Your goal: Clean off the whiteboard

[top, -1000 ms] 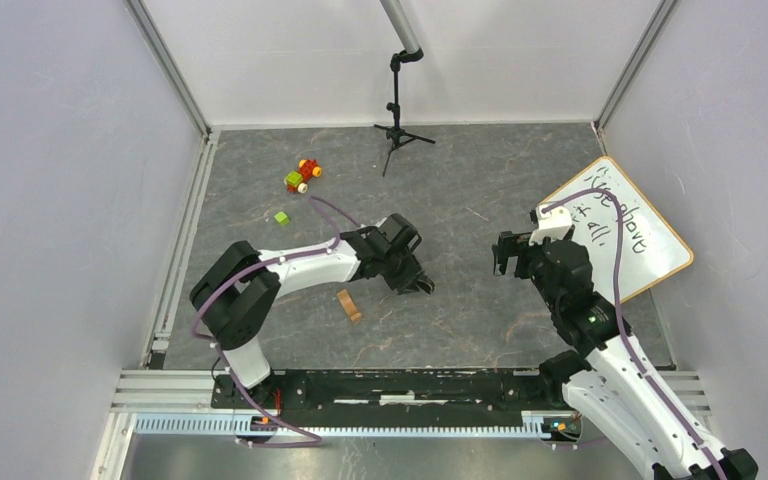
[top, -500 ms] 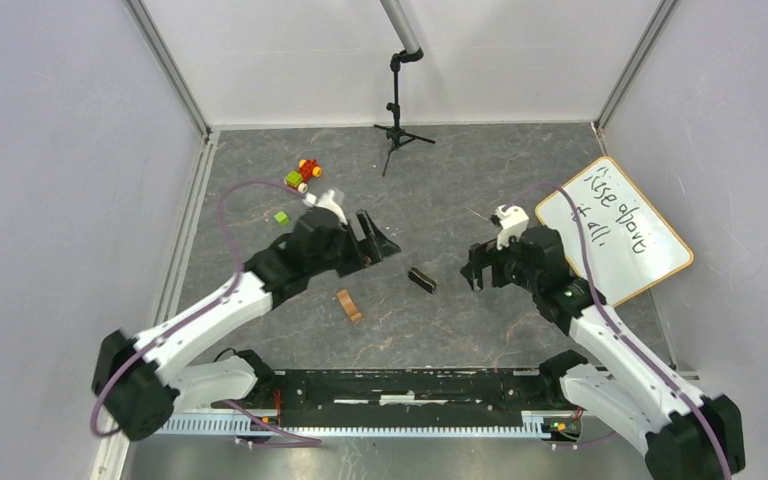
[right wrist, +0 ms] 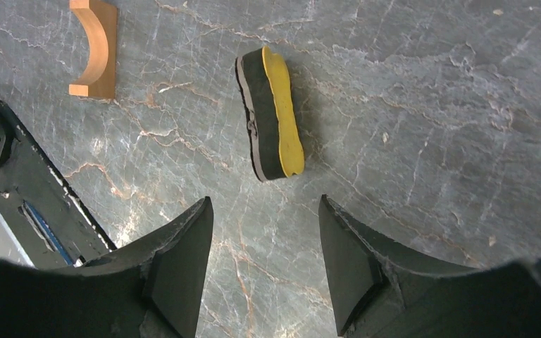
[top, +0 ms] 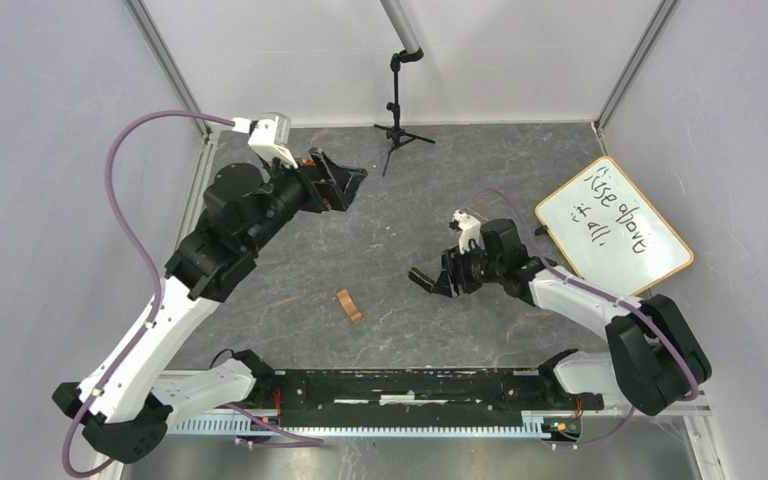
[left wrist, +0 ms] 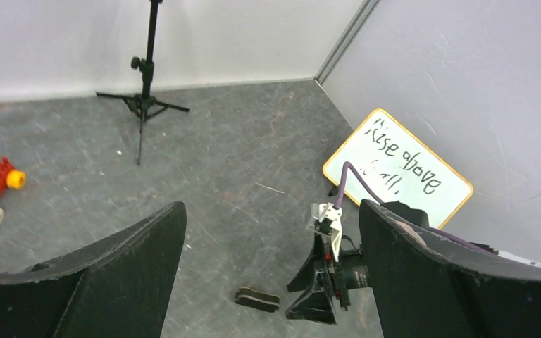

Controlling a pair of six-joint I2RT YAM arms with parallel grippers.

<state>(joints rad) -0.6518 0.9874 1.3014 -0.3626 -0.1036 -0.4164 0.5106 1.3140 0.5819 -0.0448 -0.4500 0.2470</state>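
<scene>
Whiteboard (top: 615, 228): far-right of worktop (top: 500, 170), next to R wall, dark handwriting on face. Eraser (right wrist: 271, 113): black w/ yellow side, lying on edge, mid worktop, well apart from board. R tool (right wrist: 264, 205): fingers apart, empty, low, just beside eraser, no contact. Wooden arch block (top: 348, 305): near eraser, L side. L tool (left wrist: 273, 211): raised, fingers apart, empty.

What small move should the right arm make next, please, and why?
Probably ease the right gripper forward so it straddles the eraser, then close. The gripper is open, the eraser lies untouched on the table just ahead of its fingers, and the whiteboard bears writing.
</scene>
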